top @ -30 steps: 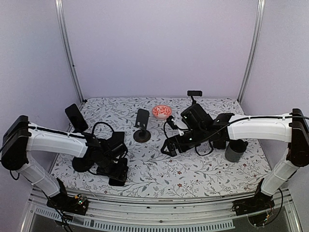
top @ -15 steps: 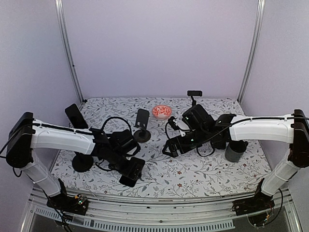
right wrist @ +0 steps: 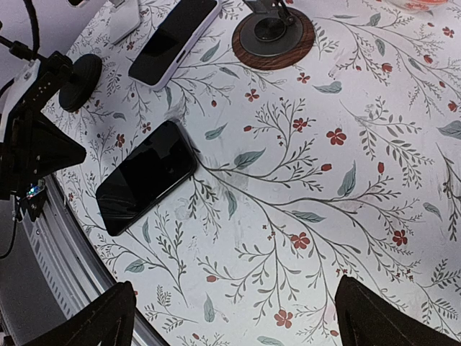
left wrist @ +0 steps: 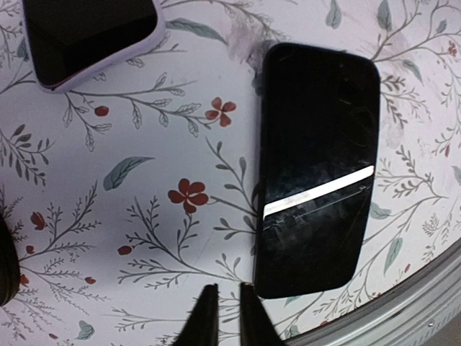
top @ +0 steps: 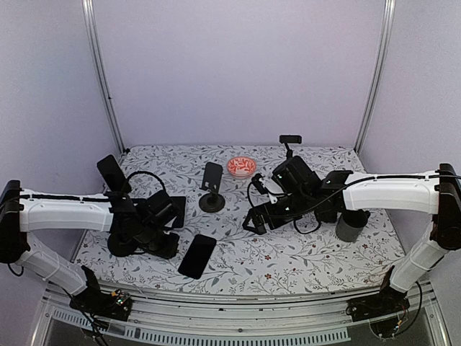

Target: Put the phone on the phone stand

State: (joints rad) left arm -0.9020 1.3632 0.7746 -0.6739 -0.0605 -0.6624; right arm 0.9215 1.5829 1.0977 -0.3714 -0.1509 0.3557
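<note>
Clearly empty, the left gripper [left wrist: 223, 317] has its fingers pinched almost together, just left of the slim glossy black phone [top: 197, 256]. That phone lies flat, screen up, on the floral table mat [top: 288, 267] close to the near edge. Farther back and slightly right, well apart from it, stands the black phone stand on a round base [top: 212, 192]. At right, the right gripper [right wrist: 238, 324] gapes wide, holding nothing.
</note>
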